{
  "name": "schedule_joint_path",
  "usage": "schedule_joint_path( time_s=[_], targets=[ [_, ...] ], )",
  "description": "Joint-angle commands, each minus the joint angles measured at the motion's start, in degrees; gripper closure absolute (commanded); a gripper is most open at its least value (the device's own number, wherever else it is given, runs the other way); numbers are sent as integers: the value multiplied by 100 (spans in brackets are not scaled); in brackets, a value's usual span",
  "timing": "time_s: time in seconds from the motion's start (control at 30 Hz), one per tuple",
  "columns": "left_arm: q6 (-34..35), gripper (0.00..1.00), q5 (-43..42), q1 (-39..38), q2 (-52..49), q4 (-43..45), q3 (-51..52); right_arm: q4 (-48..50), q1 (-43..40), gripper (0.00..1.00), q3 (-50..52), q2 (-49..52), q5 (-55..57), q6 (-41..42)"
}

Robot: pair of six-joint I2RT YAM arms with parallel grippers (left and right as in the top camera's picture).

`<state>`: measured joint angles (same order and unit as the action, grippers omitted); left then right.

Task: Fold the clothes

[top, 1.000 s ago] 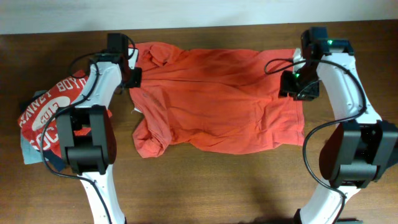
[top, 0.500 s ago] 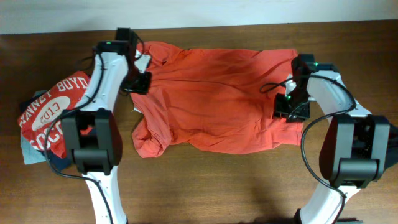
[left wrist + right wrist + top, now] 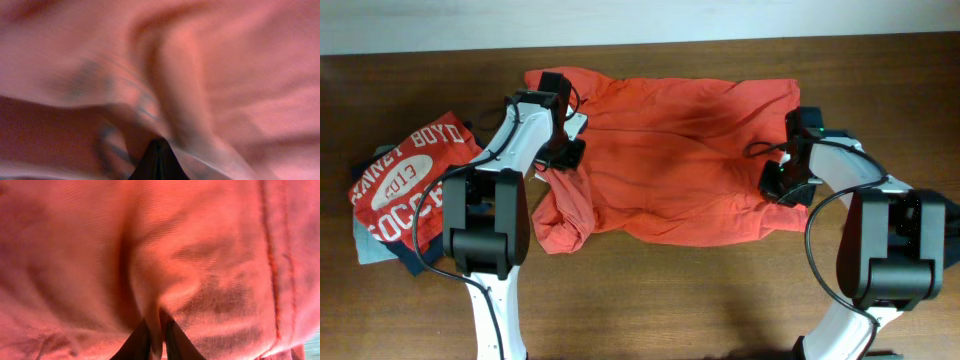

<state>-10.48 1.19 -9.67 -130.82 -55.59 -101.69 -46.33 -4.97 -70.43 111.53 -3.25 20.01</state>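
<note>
An orange shirt [image 3: 670,170] lies spread and wrinkled across the middle of the brown table [image 3: 650,300]. My left gripper [image 3: 563,155] is over its left side, near the sleeve. In the blurred left wrist view its fingers [image 3: 158,159] are pressed together with orange cloth [image 3: 210,75] all round them. My right gripper [image 3: 782,188] is over the shirt's right side. In the right wrist view its fingers [image 3: 156,332] pinch a raised fold of the orange cloth [image 3: 200,245].
A red shirt with white lettering [image 3: 405,175] lies at the left edge on top of a grey-blue garment [image 3: 365,245]. Both arm bases stand at the front of the table. A pale wall runs along the far edge.
Both grippers have moved from the shirt's far corners toward the front and inward. They have hardly moved the cloth, and the shirt's sides lie much as before.
</note>
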Motion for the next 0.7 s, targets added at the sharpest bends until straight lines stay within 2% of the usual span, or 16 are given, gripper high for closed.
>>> schedule_joint_path(
  time_s=[0.0, 0.07, 0.23, 0.37, 0.47, 0.6, 0.67],
  targets=[
    [28, 98, 1294, 188, -70, 450, 81, 94, -505, 85, 223, 245, 1161, 201],
    [149, 97, 1545, 302, -70, 721, 70, 68, -719, 86, 221, 243, 1327, 199],
    [212, 95, 1556, 503, -70, 1235, -55, -90, -1283, 88, 81, 243, 1327, 192],
    [203, 92, 1558, 525, -68, 1119, -557, -385, -1394, 85, -313, 240, 874, -201],
    [205, 88, 1346, 505, -63, 595, -1198, -863, -1340, 83, -802, 240, 815, -326],
    [205, 84, 164, 348, -57, -984, -2319, -1773, -1296, 77, -1735, 205, 793, -374],
    [214, 83, -190, 275, -57, -1370, -2465, -2072, -1298, 74, -2059, 160, 732, -404]
  ],
)
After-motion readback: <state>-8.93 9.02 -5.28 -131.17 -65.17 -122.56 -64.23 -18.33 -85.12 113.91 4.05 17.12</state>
